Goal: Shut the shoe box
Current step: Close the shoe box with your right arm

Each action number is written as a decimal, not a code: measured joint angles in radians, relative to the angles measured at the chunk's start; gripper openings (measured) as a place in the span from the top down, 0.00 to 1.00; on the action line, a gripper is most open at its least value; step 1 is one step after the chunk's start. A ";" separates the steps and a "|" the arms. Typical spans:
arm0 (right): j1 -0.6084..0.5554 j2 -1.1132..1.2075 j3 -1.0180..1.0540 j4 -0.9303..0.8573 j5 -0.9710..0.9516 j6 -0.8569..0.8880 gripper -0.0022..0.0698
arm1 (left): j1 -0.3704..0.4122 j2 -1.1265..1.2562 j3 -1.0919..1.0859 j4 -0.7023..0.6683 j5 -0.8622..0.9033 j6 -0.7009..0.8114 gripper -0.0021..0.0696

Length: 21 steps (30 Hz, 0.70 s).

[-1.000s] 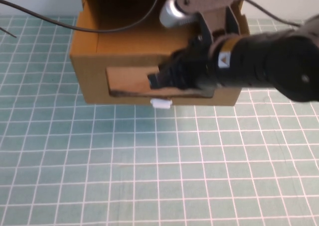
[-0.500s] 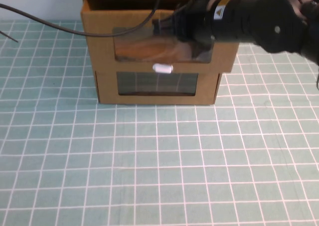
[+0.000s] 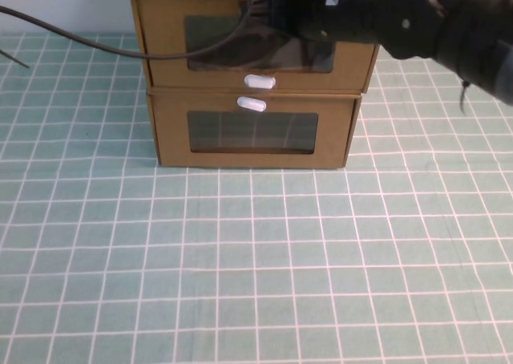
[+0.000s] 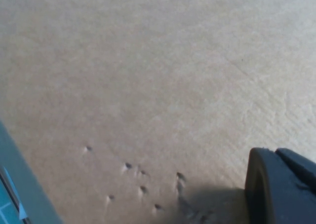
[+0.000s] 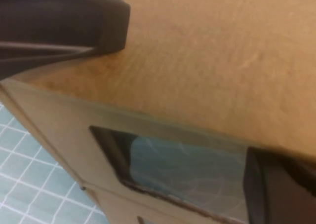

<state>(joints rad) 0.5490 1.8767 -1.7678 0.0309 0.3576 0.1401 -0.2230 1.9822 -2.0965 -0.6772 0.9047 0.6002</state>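
The shoe box (image 3: 168, 59) is the upper of two stacked brown cardboard boxes. Its white tab (image 3: 259, 81) sits below its window, and its front stands flush with the box under it. My right gripper (image 3: 278, 13) is open against the shoe box's front at the window. In the right wrist view the gripper (image 5: 182, 110) has its jaws wide apart, with the cardboard and the window (image 5: 182, 165) between them. My left gripper (image 4: 279, 187) is close against plain cardboard; it is hidden in the high view.
The lower box (image 3: 172, 139) has its white tab (image 3: 252, 103) above its window. Both stand at the far edge of a green gridded mat (image 3: 256, 260). A black cable (image 3: 96, 47) runs across from the left to the boxes' top.
The shoe box's drawer has gone from pulled far out to pushed fully in. My right arm moved back with it towards the stack.
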 joint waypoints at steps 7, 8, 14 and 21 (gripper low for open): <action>-0.009 0.036 -0.041 0.046 0.029 -0.015 0.99 | 0.000 0.002 -0.016 0.000 0.017 0.000 0.98; -0.010 0.029 -0.041 0.063 0.045 -0.035 0.99 | 0.000 0.002 -0.029 0.007 0.034 0.000 0.98; -0.019 -0.071 -0.041 0.153 0.225 -0.164 0.99 | 0.012 0.006 -0.177 0.061 0.166 -0.038 0.98; -0.019 -0.282 -0.050 0.101 0.473 -0.170 0.99 | 0.070 -0.054 -0.241 0.143 0.222 -0.086 0.98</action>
<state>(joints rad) 0.5300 1.5946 -1.8181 0.1321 0.8310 -0.0302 -0.1533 1.9285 -2.3373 -0.5340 1.1272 0.5140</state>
